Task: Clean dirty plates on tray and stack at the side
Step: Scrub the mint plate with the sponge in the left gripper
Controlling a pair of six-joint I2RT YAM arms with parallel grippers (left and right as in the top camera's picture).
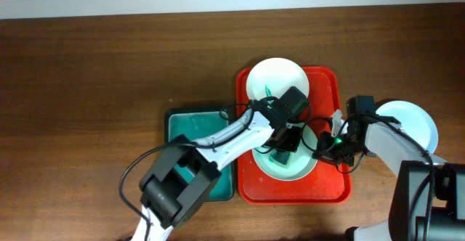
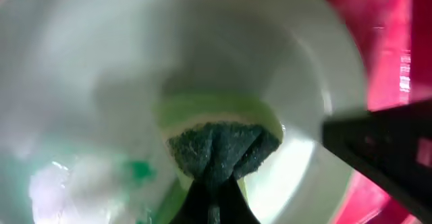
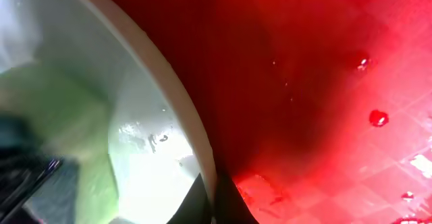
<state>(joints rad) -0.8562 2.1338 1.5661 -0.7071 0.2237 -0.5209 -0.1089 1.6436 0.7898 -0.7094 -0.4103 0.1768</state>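
Note:
A red tray (image 1: 330,88) holds two white plates. The far plate (image 1: 276,78) carries green marks. The near plate (image 1: 305,170) is under my left gripper (image 1: 285,148), which is shut on a dark green sponge (image 2: 223,150) pressed into the plate's wet, green-smeared inside (image 2: 101,82). My right gripper (image 1: 320,150) is shut on this plate's right rim (image 3: 182,109), one finger on each side of the rim, above the wet red tray floor (image 3: 324,82). A clean white plate (image 1: 414,121) lies on the table to the right of the tray.
A dark green basin (image 1: 185,128) with teal water stands left of the tray, partly under my left arm. Brown wooden table (image 1: 87,88) spreads to the left and behind. Water drops dot the tray floor (image 3: 378,118).

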